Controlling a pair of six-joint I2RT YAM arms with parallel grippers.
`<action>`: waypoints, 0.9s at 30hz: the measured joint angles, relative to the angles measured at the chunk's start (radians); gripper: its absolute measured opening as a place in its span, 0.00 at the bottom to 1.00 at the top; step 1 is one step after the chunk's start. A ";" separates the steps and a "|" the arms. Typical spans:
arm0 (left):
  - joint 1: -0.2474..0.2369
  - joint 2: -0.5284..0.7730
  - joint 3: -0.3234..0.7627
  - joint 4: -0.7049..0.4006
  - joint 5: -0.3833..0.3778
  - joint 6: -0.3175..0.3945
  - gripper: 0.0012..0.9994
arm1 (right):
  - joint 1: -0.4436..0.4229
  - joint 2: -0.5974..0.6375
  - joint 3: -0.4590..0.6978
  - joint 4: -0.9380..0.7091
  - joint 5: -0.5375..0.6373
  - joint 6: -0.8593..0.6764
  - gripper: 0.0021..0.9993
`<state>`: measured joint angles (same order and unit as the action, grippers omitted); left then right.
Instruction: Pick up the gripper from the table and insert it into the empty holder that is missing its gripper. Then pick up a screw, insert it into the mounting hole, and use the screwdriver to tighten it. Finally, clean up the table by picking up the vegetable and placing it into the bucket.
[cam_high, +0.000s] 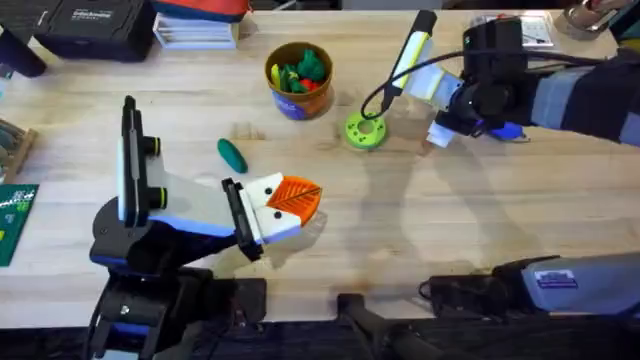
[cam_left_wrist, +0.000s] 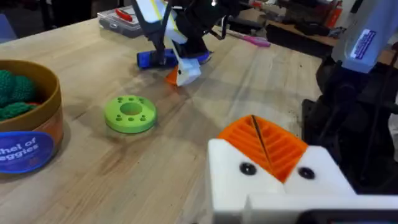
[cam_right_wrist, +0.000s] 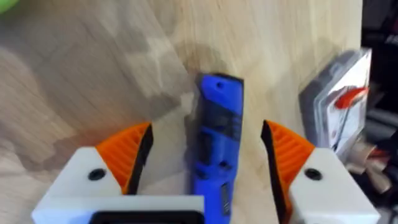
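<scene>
Screwdriver (cam_right_wrist: 217, 140) lies on the surface between the right gripper's (cam_high: 447, 135) open fingers at upper right; closing squarely on the handle should hold it, while the left gripper's (cam_high: 295, 205) fingers look closed.

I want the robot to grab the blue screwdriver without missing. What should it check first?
1. Right gripper jaws open: ok.
2. Screwdriver lying between the jaws: ok.
3. Jaws low enough to grip it: cannot tell.
4. Left gripper out of the way: ok, it is across the table.
5. Vegetable in the bucket: not ok, it lies on the table.
</scene>
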<state>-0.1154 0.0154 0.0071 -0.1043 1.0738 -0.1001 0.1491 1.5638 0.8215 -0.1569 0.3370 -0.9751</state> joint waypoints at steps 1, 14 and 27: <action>0.000 0.000 0.000 0.000 0.000 0.000 0.01 | 0.004 -0.006 0.000 -0.012 0.009 0.032 0.99; 0.000 0.000 0.000 0.000 0.000 0.000 0.01 | 0.005 -0.236 0.195 -0.539 -0.066 0.478 0.99; 0.000 0.000 0.000 0.000 0.000 0.004 0.65 | 0.005 -0.590 0.360 -0.908 -0.649 0.814 1.00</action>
<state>-0.1154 0.0154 0.0071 -0.1043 1.0737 -0.0966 0.1543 0.9736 1.1816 -1.0650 -0.3120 -0.1609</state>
